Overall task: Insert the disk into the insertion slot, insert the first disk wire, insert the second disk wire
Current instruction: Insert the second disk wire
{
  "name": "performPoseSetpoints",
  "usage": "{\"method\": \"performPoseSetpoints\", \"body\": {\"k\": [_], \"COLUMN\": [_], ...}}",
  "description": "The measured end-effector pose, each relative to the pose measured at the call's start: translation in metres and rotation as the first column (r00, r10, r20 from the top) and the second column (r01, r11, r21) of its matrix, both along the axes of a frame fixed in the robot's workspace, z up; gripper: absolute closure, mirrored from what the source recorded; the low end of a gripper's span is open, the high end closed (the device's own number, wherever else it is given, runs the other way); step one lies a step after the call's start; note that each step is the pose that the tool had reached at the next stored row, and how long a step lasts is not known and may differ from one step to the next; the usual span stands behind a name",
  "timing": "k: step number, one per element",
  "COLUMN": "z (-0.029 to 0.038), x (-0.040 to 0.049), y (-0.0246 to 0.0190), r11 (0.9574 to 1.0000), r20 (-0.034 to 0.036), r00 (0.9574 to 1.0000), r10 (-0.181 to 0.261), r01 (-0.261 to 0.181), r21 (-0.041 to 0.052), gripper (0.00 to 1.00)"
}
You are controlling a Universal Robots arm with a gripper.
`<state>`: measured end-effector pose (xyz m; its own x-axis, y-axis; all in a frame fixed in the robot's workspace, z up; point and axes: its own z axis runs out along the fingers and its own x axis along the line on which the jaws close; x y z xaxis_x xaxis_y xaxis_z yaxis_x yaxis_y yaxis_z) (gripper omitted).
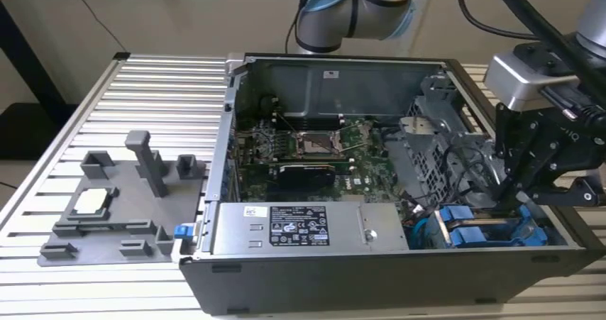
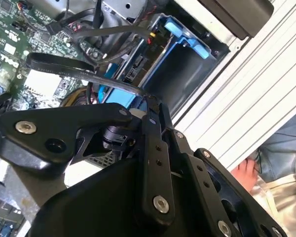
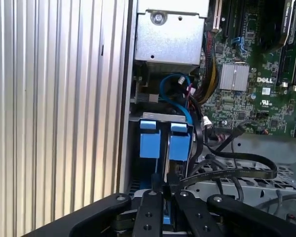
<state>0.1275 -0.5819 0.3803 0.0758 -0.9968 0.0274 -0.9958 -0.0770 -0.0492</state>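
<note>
Disk [image 1: 473,236] seated in its blue carrier at lower right of the exterior frame, my tool [image 1: 504,201] pinches a black wire [image 3: 227,173] shut above it, wiring unfinished.

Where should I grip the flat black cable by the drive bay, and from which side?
Take the flat black cable near its connector end, right at the gripper, by its broad faces. Come from above, through the computer case's open side. The free span beyond is a limp ribbon arching over the metal cage and would bend if held; the blue drive carriers sit beside the end, so approach looks tight.
</note>
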Motion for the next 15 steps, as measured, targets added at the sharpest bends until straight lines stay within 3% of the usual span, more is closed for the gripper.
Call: {"method": "performPoseSetpoints", "body": {"k": [7,10,13,15], "z": [0.0001,-0.0002,-0.0004,-0.0006], "x": [0.0005,0.0004,0.0004,0.0004], "y": [-0.0004,-0.0004,-0.0005,-0.0008], "r11": [1.0000,0.9997,0.9982,0.9972], "r20": [-0.0009,-0.0009,-0.0012,-0.0016], "r00": [1.0000,1.0000,0.9999,0.9997], "r10": [0.000,-0.005,-0.017,-0.025], "r01": [0.000,0.005,0.017,0.025], "r21": [0.0023,0.0253,0.0581,0.0713], "gripper": [0.84,0.84,0.84,0.84]}}
